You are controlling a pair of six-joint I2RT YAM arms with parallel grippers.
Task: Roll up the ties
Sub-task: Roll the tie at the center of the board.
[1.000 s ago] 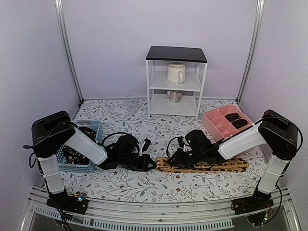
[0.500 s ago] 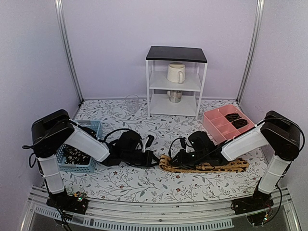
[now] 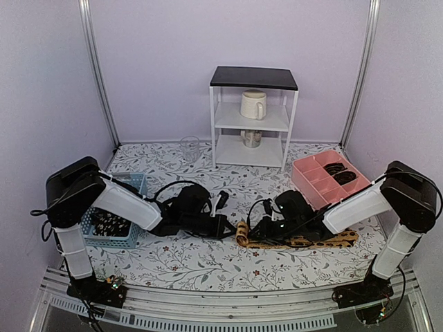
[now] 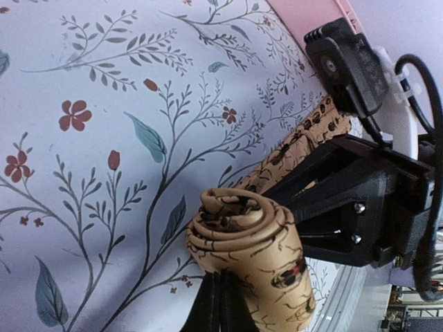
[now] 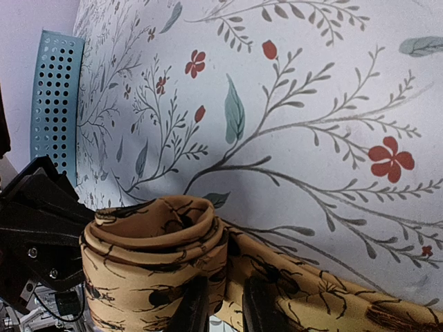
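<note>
Change: my left gripper [image 3: 230, 226], my right gripper [image 3: 252, 232] and the rolled end of the tan-orange tie [image 3: 242, 232] have all shifted toward the pink tray [image 3: 308, 181] in the last second. The roll is fatter and the flat stretch is shorter.
Tie: it lies on the desk [image 3: 208, 259] just in front of the pink tray. Its flat part runs along the tray's near side, and its coiled end sits past the tray's corner, toward the middle of the desk.
Left gripper: fingers pressed fully together, tips pushed up against the left side of the coil. I cannot tell whether any cloth is pinched between them.
Right gripper: fingers a narrow gap apart, clamped on the tie's fabric right at the roll, on the tray side of the coil.
Between the grippers: they face each other closely across the roll.
Blue basket [image 3: 135, 178]: well apart from the pink tray at the far side of the desk, with black ties [image 3: 109, 225] inside.
</note>
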